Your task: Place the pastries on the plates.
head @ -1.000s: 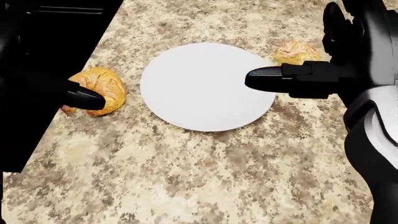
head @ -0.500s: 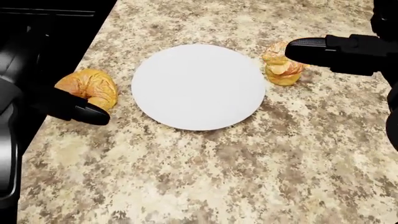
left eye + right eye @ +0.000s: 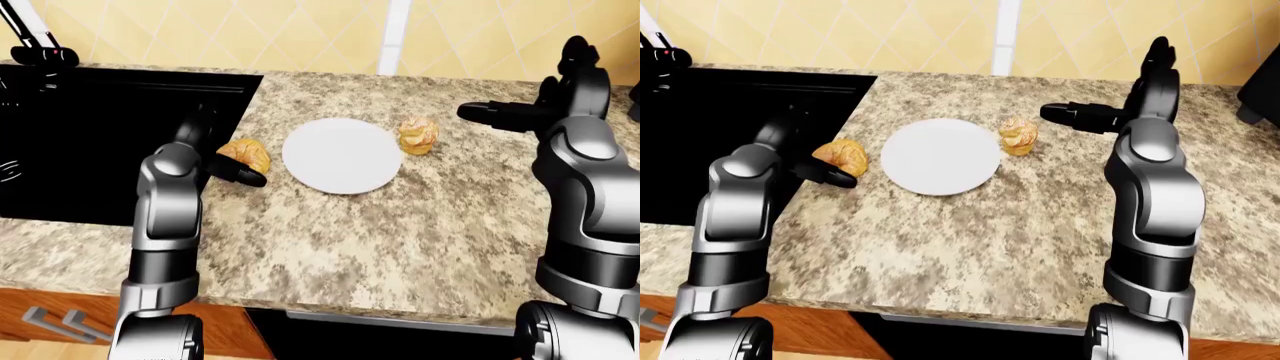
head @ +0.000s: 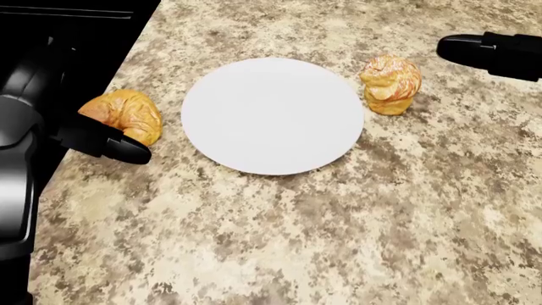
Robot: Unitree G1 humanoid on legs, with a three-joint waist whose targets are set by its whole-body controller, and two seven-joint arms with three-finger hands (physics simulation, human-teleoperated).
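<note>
You are standing over a speckled counter (image 4: 279,241) with one white plate (image 4: 271,114) lying bare between two pastries, and what matters for the coming move is which hand is sitting closer to which pastry. The croissant (image 4: 125,115) is lying just beside the plate's left edge in the head view, its long axis running roughly up and down that view, and your left hand (image 4: 100,141) is pressing right up against its lower left side, one dark finger (image 4: 127,152) pointing along its base toward the plate. The fingers are looking spread rather than wrapped, so the hand is gripping nothing, though part of it is hiding under the arm and you cannot be sure of contact. The cream puff (image 4: 391,84) is standing upright just off the plate's right edge, apart from it. Your right hand (image 3: 520,114) is hovering off to the right of the puff, well clear, fingers extended and empty. So the left side is looking like the nearer job: the croissant is lying toward the plate from your hand, and a short carry rightward is likely all it needs.
</note>
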